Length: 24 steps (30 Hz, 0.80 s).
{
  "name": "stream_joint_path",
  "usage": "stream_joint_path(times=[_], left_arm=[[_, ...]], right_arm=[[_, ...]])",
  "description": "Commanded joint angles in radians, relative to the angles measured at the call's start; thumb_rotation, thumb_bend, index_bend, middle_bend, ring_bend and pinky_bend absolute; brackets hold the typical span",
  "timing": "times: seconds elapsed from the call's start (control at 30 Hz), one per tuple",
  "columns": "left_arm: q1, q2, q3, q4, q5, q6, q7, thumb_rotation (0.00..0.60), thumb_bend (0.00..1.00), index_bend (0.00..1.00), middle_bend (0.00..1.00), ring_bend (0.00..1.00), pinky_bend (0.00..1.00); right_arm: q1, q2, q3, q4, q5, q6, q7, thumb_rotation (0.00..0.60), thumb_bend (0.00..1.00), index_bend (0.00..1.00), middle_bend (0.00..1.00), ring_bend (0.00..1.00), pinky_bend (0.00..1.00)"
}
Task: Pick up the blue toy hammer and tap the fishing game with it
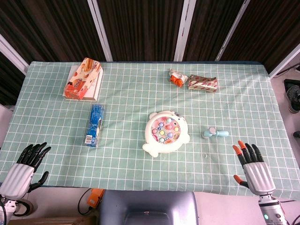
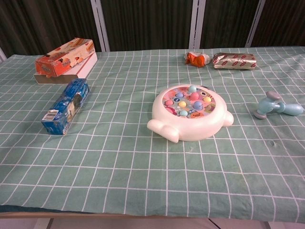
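The blue toy hammer (image 1: pixel 214 133) (image 2: pixel 277 105) lies flat on the checked cloth, to the right of the fishing game. The fishing game (image 1: pixel 165 132) (image 2: pixel 190 112) is a round white toy with coloured round knobs on top, in the middle of the table. My right hand (image 1: pixel 251 164) hovers open at the table's near right edge, fingers spread, a short way nearer than the hammer and to its right. My left hand (image 1: pixel 24 166) hangs open off the near left corner, holding nothing. Neither hand shows in the chest view.
A blue packet (image 1: pixel 95 124) (image 2: pixel 66 105) lies left of the game. An orange box on a white box (image 1: pixel 84 79) (image 2: pixel 66 59) sits at the far left. A small orange packet (image 1: pixel 176 77) (image 2: pixel 197 58) and a foil-wrapped snack (image 1: pixel 202 83) (image 2: pixel 234 60) lie at the back.
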Motion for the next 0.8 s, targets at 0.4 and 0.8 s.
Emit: stream_joint_path(times=[0.4, 0.8], left_arm=[[-0.004, 0.002, 0.003, 0.004, 0.006, -0.006, -0.011, 0.600, 0.41, 0.00, 0.00, 0.00, 0.00], [0.000, 0.005, 0.005, 0.006, 0.006, 0.001, -0.019, 0.600, 0.41, 0.00, 0.00, 0.00, 0.00]], right_arm=[[0.140, -0.009, 0.131, 0.064, 0.171, -0.202, 0.049, 0.600, 0.28, 0.00, 0.00, 0.00, 0.06], [0.378, -0.140, 0.232, 0.370, 0.313, -0.500, 0.130, 0.600, 0.28, 0.28, 0.00, 0.00, 0.06]])
